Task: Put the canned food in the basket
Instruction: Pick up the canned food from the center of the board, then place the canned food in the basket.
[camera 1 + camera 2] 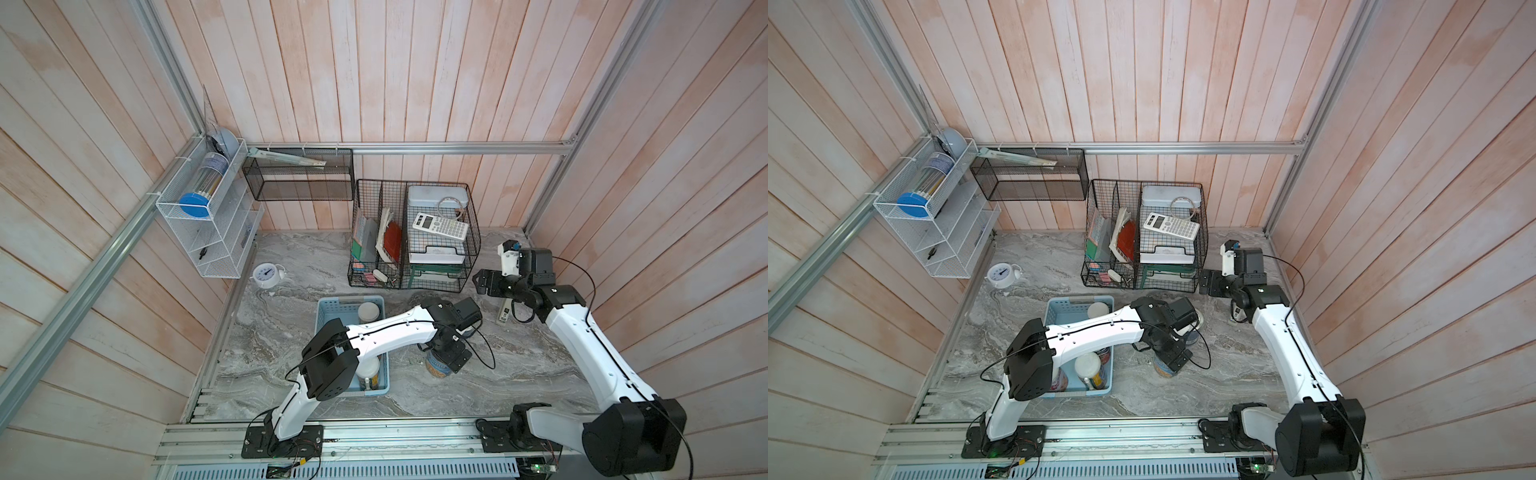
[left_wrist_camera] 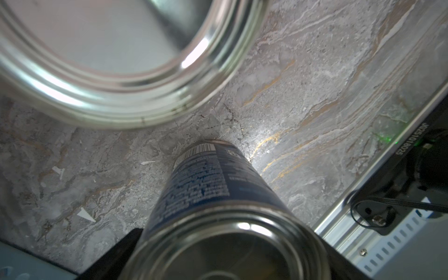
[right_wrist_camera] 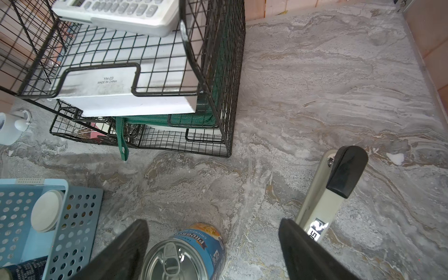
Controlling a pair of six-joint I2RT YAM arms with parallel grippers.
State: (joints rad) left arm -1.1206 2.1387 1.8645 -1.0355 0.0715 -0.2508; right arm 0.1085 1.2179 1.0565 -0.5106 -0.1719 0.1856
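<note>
A blue-labelled can point(image 1: 436, 368) point(image 2: 201, 184) stands on the marble table to the right of the basket. My left gripper point(image 1: 446, 359) point(image 2: 223, 254) is lowered over it, open, one finger on each side. A second blue-labelled pull-tab can point(image 1: 1197, 331) point(image 3: 184, 254) stands just behind, half hidden by the left wrist. The light blue basket point(image 1: 328, 307) point(image 3: 72, 218) holds white-lidded jars point(image 1: 369, 309) point(image 1: 1088, 365) and a red-labelled can point(image 1: 1102, 353). My right gripper point(image 1: 482, 282) point(image 3: 213, 232) hangs open at the back right, holding nothing.
A black wire organiser point(image 1: 415, 237) with a calculator and papers stands at the back. A grey and black stapler-like tool point(image 3: 339, 174) lies under the right arm. A small white clock point(image 1: 266, 274) sits back left. A white wire rack point(image 1: 203, 216) hangs on the left wall.
</note>
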